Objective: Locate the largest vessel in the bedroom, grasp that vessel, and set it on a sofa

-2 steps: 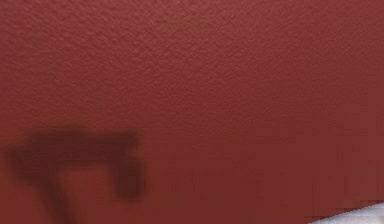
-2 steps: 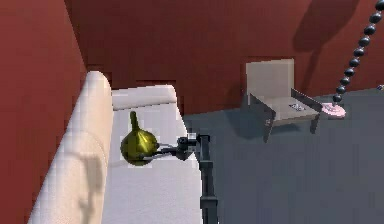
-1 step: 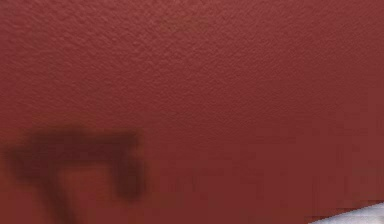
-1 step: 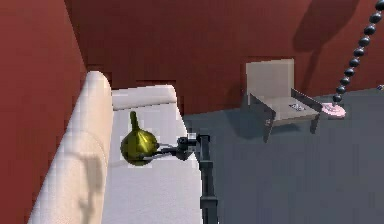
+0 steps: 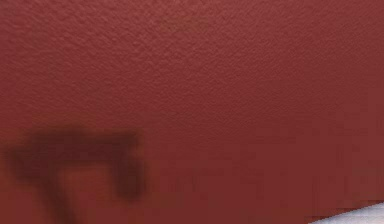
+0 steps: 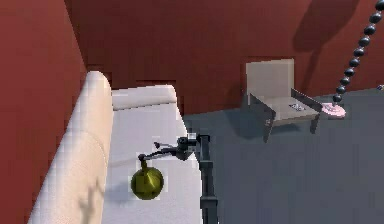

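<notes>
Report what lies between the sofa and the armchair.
Bare grey floor lies between the sofa and the armchair; nothing stands on that stretch. This shows in the arm side view.

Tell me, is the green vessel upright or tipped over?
Upright: the green vessel shows its narrow neck above its round body, against the sofa seat.

A pale sofa lies behind the end effector; a round olive-green vessel shows on its seat, just beside the end effector
</notes>
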